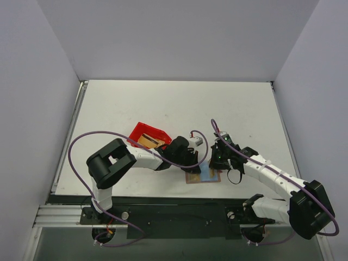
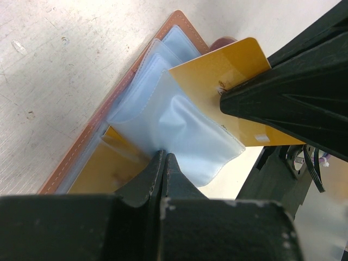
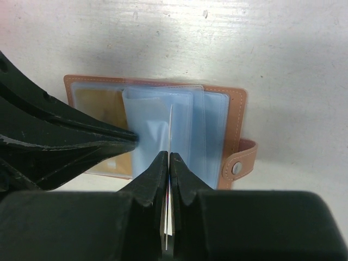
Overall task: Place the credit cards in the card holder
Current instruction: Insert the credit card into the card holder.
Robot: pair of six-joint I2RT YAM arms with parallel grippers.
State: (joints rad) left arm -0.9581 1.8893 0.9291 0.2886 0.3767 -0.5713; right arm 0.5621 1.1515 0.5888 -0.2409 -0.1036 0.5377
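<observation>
The card holder [image 1: 209, 175] lies open on the table, brown outside with light blue clear sleeves [image 2: 179, 125]. My left gripper [image 2: 163, 157] is shut on the edge of one sleeve and holds it up. My right gripper [image 3: 168, 157] is shut on a gold credit card [image 2: 217, 70] and holds it on edge over the sleeves, its lower edge at the sleeve opening. In the right wrist view the card [image 3: 170, 122] shows only as a thin line. Another gold card [image 3: 98, 109] sits in the holder's left pocket. Both grippers meet over the holder in the top view, left [image 1: 191, 161] and right [image 1: 217, 160].
A red plastic bin [image 1: 148, 132] stands just behind the left arm, with gold cards [image 1: 147, 141] in it. The holder's clasp tab [image 3: 239, 163] sticks out on its right side. The holder lies near the table's front edge.
</observation>
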